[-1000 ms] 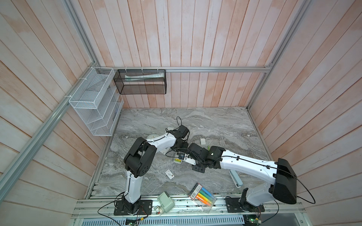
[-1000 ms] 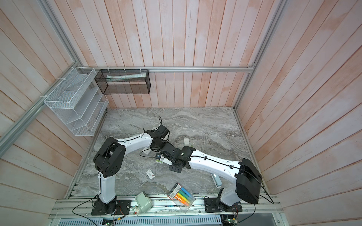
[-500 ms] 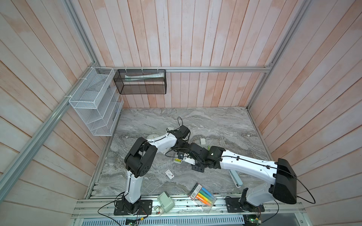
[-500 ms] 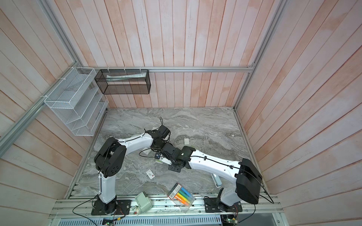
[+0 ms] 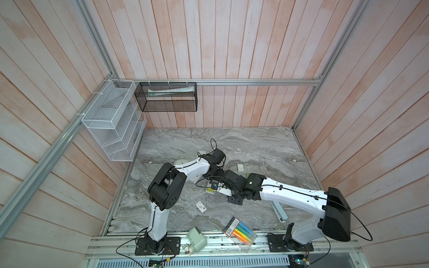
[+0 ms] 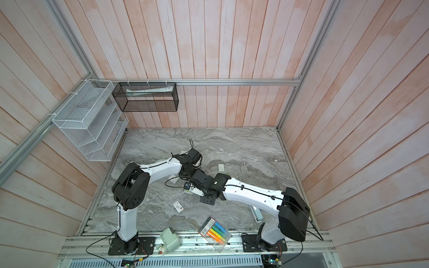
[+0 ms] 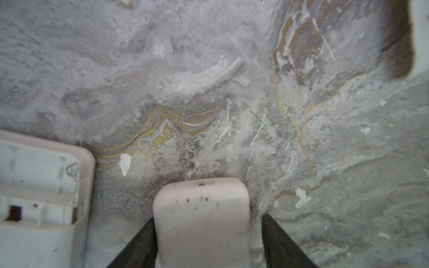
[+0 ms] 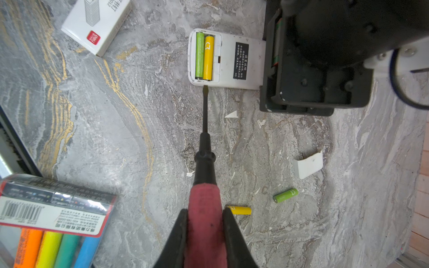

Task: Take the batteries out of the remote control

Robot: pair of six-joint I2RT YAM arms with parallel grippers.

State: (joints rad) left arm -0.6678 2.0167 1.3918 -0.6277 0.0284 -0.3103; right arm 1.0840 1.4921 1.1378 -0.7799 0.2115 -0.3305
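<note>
The white remote control (image 8: pixel 228 58) lies face down with its compartment uncovered. A green battery (image 8: pixel 199 55) and a yellow battery (image 8: pixel 208 58) sit in it side by side. Two more batteries lie loose on the marble, one yellow (image 8: pixel 240 210) and one green (image 8: pixel 285 195). My right gripper (image 8: pixel 204 210) is shut on a red-handled screwdriver (image 8: pixel 204 199); its tip (image 8: pixel 205 87) touches the remote's edge beside the yellow battery. My left gripper (image 7: pixel 208 217) straddles the remote's other end (image 7: pixel 202 220): one finger touches it and the other stands slightly apart.
A white battery cover (image 8: pixel 308 166) lies near the loose batteries. A staple box (image 8: pixel 96 25) and a marker pack (image 8: pixel 46 220) lie on the other side of the screwdriver. A second white casing with an empty compartment (image 7: pixel 34 197) lies beside the left gripper. A pale blue stapler (image 5: pixel 279 212) lies under the right arm.
</note>
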